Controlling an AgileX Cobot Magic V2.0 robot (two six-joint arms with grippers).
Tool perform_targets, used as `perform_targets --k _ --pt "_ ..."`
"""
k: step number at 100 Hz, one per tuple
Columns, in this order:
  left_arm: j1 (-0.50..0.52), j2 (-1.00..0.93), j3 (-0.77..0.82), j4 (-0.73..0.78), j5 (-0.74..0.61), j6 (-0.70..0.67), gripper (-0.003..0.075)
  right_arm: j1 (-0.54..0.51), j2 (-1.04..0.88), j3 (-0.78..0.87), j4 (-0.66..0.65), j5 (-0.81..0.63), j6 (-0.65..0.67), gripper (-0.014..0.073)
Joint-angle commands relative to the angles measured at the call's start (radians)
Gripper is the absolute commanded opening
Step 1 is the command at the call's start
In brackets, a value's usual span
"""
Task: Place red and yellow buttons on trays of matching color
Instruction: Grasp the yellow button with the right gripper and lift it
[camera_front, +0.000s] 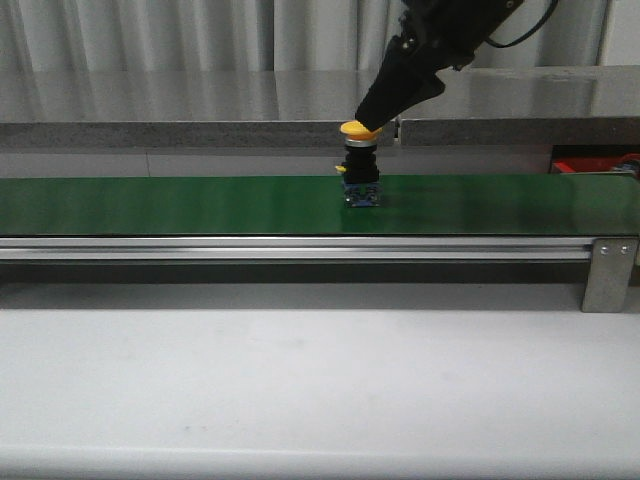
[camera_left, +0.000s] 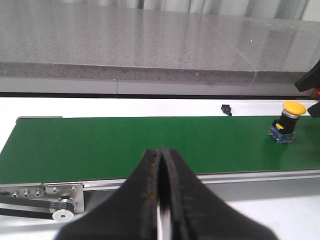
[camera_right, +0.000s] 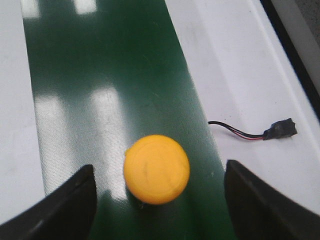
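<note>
The right gripper (camera_right: 157, 210) hung open over the yellow button (camera_right: 156, 169), fingers wide on both sides. The left gripper (camera_left: 161, 200) was shut, empty. The button stood upright on the green belt (camera_front: 180, 205); a red tray (camera_front: 590, 163) showed at three o'clock. A small wired plug (camera_right: 280, 130) lay beside the belt. No writing was readable.

Level front view, oblique left wrist, near-vertical, perhaps closest right wrist; shared yellow button (camera_front: 358, 128) on belt (camera_front: 150, 205).
</note>
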Motion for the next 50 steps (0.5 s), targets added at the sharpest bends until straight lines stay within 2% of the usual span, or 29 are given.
perform_targets --k 1,39,44,50 --pt "-0.007 0.003 -0.027 -0.021 -0.068 -0.002 -0.002 0.0 -0.049 -0.028 0.043 -0.029 -0.011 0.0533" --pt "-0.007 0.003 -0.027 -0.021 -0.068 -0.002 -0.002 0.0 0.031 -0.028 0.032 -0.026 -0.011 0.0528" --pt "-0.007 0.003 -0.027 -0.021 -0.068 -0.002 -0.002 0.0 0.031 -0.028 0.03 -0.027 -0.011 0.0506" --pt "-0.007 0.003 -0.027 -0.021 -0.068 -0.002 -0.002 0.0 0.031 -0.028 0.031 -0.027 -0.01 0.0435"
